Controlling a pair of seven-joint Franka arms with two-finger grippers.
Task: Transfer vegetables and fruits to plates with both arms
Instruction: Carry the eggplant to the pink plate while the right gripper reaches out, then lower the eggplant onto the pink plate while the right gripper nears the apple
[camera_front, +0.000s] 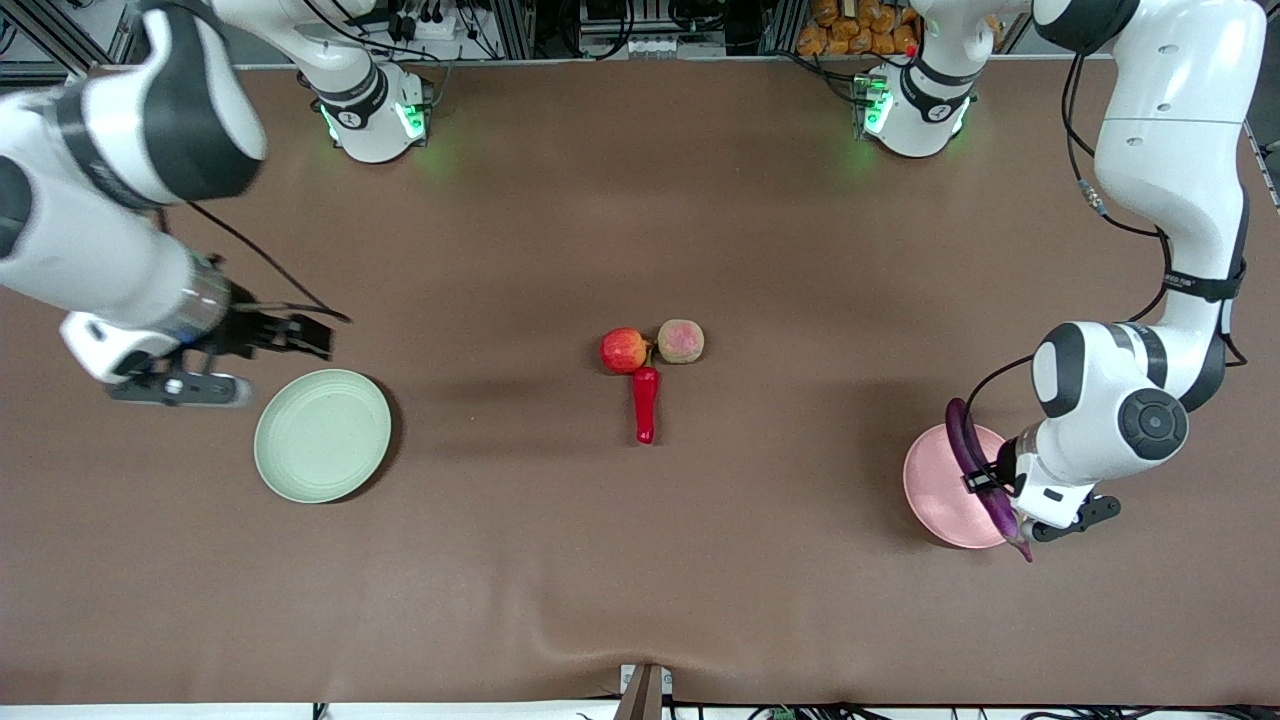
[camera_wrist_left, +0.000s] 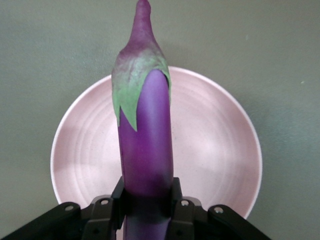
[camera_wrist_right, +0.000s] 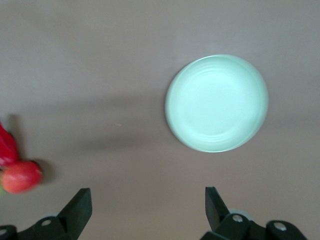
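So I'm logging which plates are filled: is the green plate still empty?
Empty. The green plate shows only bare surface in the right wrist view, and the open right gripper holds nothing.

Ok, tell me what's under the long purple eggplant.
The long glossy purple eggplant, clamped in the left hand, hangs over the round pale pink plate. The plate looks bare; the strip directly beneath the eggplant is covered.

Both arms (camera_front: 1170, 150) have glossy white rounded shells with dark grey joint caps and black bands. Each base (camera_front: 375, 115) glows green. Thin black cables loop along the links. The black grippers (camera_wrist_left: 145, 212) show small silver screws on their finger mounts.
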